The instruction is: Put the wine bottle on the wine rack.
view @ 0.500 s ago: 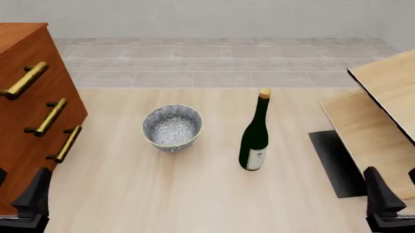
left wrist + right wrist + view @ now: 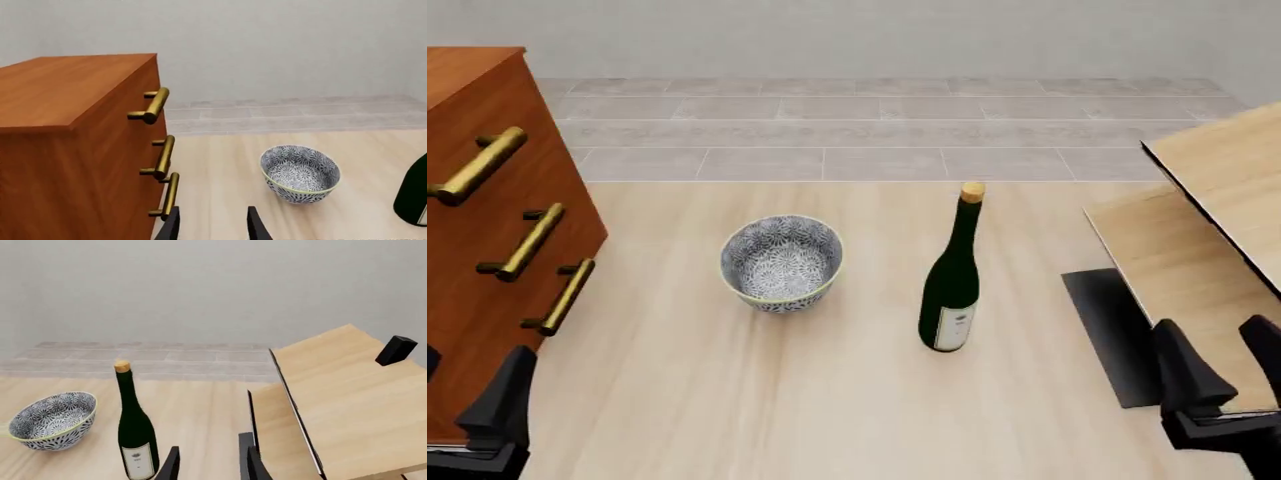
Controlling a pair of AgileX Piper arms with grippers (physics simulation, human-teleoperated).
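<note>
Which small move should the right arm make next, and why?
Probably the right gripper should move forward and toward the wine bottle. The bottle stands upright on the table, untouched, between the bowl and the wine rack; the gripper is open, empty and not yet level with it.

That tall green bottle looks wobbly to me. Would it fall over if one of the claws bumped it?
Probably, if hit high up. The wine bottle stands upright, tall and slim on a small base, so a push near its cork would likely tip it. Being round, it would likely roll afterwards. Its smooth surface may also be slippery to grip.
</note>
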